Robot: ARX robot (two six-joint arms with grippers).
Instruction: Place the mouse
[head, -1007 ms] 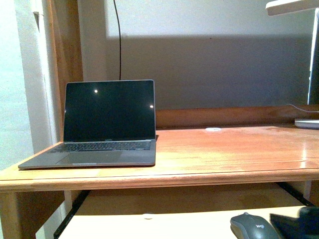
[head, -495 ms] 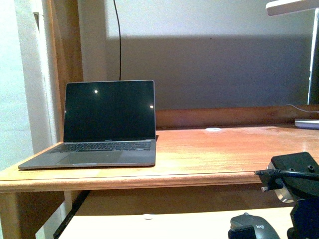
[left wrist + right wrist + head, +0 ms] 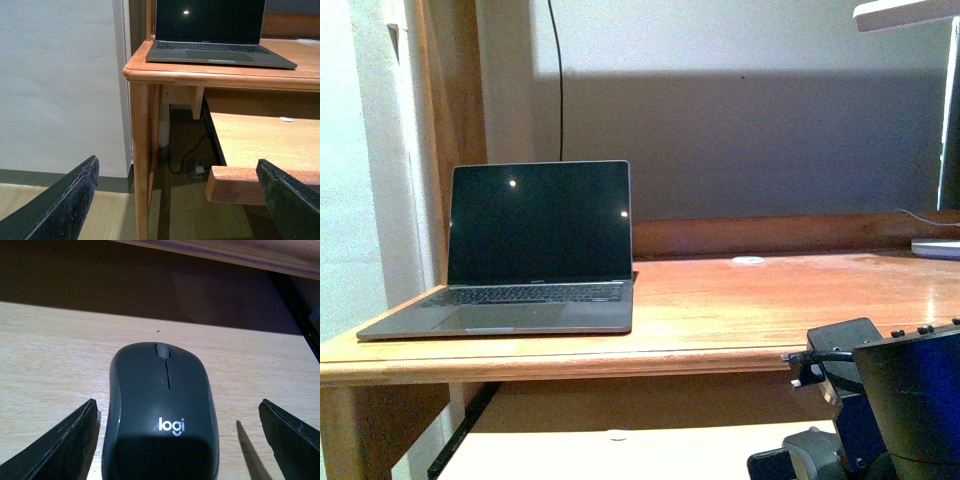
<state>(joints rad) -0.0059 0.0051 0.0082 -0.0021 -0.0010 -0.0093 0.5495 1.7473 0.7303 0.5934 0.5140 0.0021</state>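
The mouse (image 3: 162, 410) is dark grey and domed with a pale "logi" logo. It lies on the pale pull-out shelf (image 3: 50, 355) under the desk. My right gripper (image 3: 177, 405) is open, with one finger on each side of the mouse and a gap to it on both sides. In the front view the right arm (image 3: 905, 400) fills the lower right and hides most of the mouse; only a grey sliver (image 3: 812, 443) shows. My left gripper (image 3: 176, 161) is open and empty, low by the desk's left leg (image 3: 140, 150).
An open laptop (image 3: 535, 250) with a dark screen sits on the left of the wooden desk (image 3: 770, 310). A small white disc (image 3: 748, 260) lies at the desk's back. A white base (image 3: 935, 246) stands at the far right. A cable hangs down the wall.
My right arm has risen into the front view and moved left, and now covers nearly all of the mouse. The laptop and disc have not moved.
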